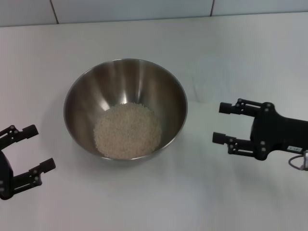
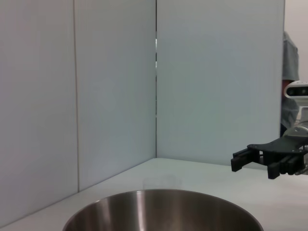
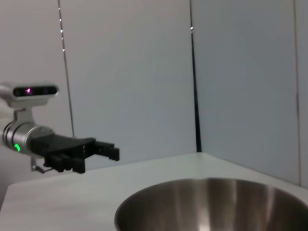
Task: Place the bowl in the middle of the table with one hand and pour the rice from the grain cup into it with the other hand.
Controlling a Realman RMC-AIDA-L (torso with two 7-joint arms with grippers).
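Two claws, left claw [image 1: 34, 148] and right claw [image 1: 222, 123], gape empty flanking bowl [image 1: 82, 101], mid-counter [image 1: 154, 202]. Steel bowl: rigid, slick; grip rim. Rice [image 1: 127, 131] inside. Grain cup [image 1: 209, 84], seemingly empty: light, crushable.

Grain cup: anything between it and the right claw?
Nothing visible. The grain cup stands upright and looks empty, just beyond the open right claw, with bare table between them. The bowl sits between the two claws.

White table [image 1: 154, 202], steel bowl [image 1: 82, 96] of rice [image 1: 127, 131] at its middle, empty translucent grain cup [image 1: 209, 83] standing just beside it
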